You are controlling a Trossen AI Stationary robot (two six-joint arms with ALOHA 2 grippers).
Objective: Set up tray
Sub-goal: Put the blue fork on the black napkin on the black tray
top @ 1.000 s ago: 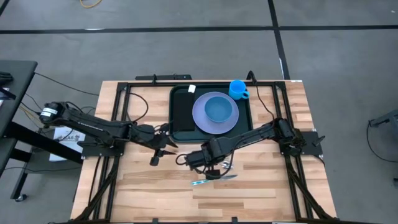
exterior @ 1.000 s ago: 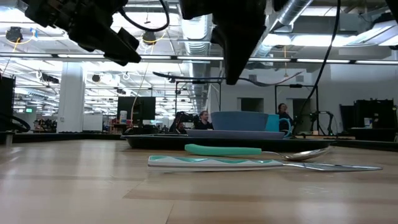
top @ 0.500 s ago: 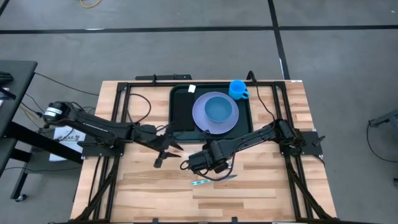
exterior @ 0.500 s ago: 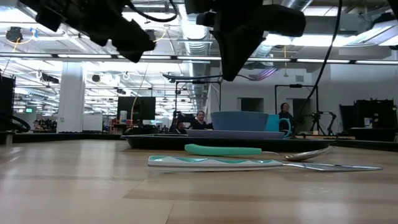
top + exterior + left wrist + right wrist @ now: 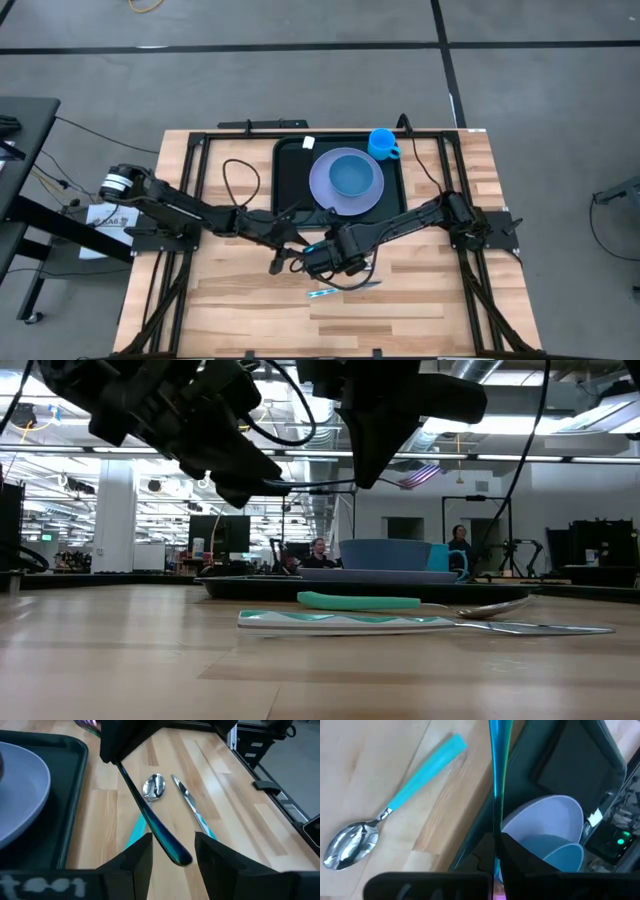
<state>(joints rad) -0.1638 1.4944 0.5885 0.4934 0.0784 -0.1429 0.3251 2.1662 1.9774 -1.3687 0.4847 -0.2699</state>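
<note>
Clamped between the fingers of the right gripper (image 5: 322,258) is a slim dark utensil handle (image 5: 155,822) — it is held out over the wood near the front rim of the tray (image 5: 288,185), apparently so that it can be passed across or carried to the tray. Just beside it, the left gripper (image 5: 280,259) is brought in with its fingers apart, one on each side of the handle's free end, not yet closed. The tray lies at the far middle of the table (image 5: 230,300), beyond both grippers, with a lavender plate (image 5: 345,182) and blue bowl (image 5: 352,176) on it, while a teal-handled spoon (image 5: 147,805) and a knife (image 5: 192,812) are left on the wood nearby.
</note>
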